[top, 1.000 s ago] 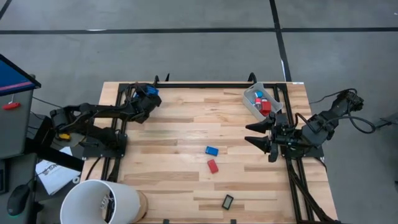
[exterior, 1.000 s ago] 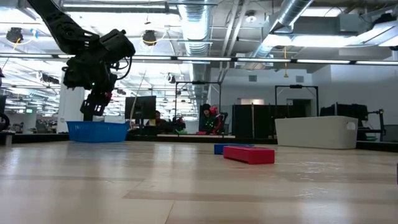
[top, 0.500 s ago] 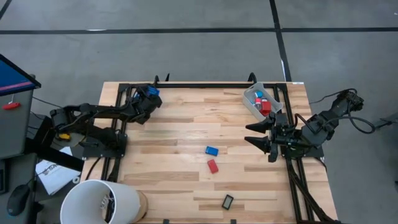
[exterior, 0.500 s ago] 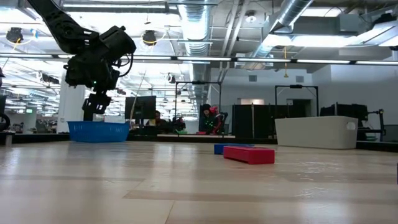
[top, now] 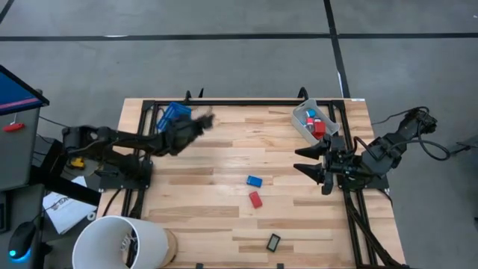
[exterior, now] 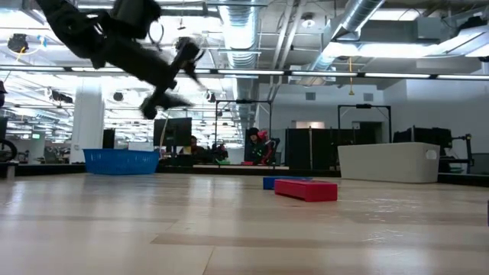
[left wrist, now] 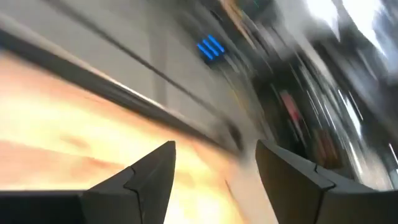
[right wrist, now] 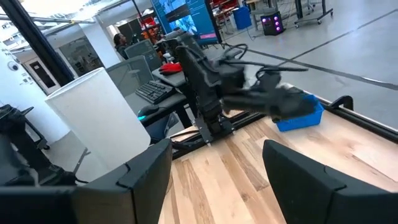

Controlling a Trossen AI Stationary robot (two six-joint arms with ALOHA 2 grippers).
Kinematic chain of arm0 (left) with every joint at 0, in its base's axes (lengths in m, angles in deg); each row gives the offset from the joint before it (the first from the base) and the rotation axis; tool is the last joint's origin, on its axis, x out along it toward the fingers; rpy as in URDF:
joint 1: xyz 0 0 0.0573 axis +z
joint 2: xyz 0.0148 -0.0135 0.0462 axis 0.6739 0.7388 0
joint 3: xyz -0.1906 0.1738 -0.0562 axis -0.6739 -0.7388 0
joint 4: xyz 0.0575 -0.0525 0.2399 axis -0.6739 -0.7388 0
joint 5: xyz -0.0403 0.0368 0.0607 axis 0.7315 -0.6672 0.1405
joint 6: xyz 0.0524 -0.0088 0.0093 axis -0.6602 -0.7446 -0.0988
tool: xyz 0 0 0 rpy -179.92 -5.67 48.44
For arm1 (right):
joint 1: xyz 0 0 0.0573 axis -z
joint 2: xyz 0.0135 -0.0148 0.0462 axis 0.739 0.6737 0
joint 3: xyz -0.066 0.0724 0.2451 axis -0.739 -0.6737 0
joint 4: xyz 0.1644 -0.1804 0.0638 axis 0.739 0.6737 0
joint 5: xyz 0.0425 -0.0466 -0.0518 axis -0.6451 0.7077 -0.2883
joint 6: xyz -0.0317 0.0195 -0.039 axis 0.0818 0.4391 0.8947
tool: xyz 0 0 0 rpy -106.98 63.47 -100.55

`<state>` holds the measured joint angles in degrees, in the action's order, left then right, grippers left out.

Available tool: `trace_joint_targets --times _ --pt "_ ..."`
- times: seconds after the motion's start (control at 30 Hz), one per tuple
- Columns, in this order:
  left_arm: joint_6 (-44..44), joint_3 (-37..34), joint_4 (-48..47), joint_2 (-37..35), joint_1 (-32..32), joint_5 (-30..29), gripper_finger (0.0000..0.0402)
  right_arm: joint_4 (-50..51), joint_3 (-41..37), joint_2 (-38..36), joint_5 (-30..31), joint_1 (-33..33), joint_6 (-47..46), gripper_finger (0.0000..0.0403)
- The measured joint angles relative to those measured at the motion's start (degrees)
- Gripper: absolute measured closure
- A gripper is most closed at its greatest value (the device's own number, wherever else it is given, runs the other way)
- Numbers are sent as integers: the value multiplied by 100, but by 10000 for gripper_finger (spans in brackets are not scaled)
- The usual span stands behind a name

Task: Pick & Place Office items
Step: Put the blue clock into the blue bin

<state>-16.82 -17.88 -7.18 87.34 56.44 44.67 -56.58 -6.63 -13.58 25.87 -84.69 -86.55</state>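
Since the earlier frames the left arm has been swung off the blue tray [top: 172,113] toward the table middle; the left gripper [top: 203,119] is now seen raised above the boards just beside the tray, motion-blurred, with its fingers [left wrist: 152,177] held apart and nothing between them. The right gripper [top: 305,161] is unchanged at the right table edge, parked just below the clear grey bin [top: 305,112], fingers [right wrist: 146,171] spread and empty. Three loose office items are counted on the open wood: one blue block [top: 255,181] near the centre, one red block [top: 255,199] just beside it toward the front, and one black rectangle with a light face [top: 273,241] well apart, near the front edge. In the low view the red block [exterior: 306,189] is seen in front of the blue one, which is mostly hidden. More pieces are held in the grey bin: a red block [top: 320,128] and small blue and white bits, count not resolvable. Nothing is seen lying between either gripper and the loose pieces. Around the table: a black frame rail [top: 246,101] along the back and sides, one white round bucket [top: 119,243] at the front-left corner, and a blue-topped stand [top: 13,91] off the left side. In the right wrist view one person is seen seated far back in the room.
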Motion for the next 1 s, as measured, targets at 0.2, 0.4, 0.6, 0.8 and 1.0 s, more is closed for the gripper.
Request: trace_joint_targets --times 0.2,0.4,0.6,0.8,1.0 --pt "-3709 2 -38 0 -954 3365 200 -22 0 0 -17 90 94 158" --pt "-6457 334 -1934 0 -1728 4202 202 -161 0 0 -97 29 91 158" --pt "-7728 653 -2255 353 -1669 4027 168 -449 2 2 -111 -13 101 158" --pt "-8136 1166 -2108 1304 -1533 4353 122 -656 2 9 -115 -10 94 158" --pt "-8274 1759 -1942 2198 -1562 4440 106 -749 2 9 -114 -12 92 158"
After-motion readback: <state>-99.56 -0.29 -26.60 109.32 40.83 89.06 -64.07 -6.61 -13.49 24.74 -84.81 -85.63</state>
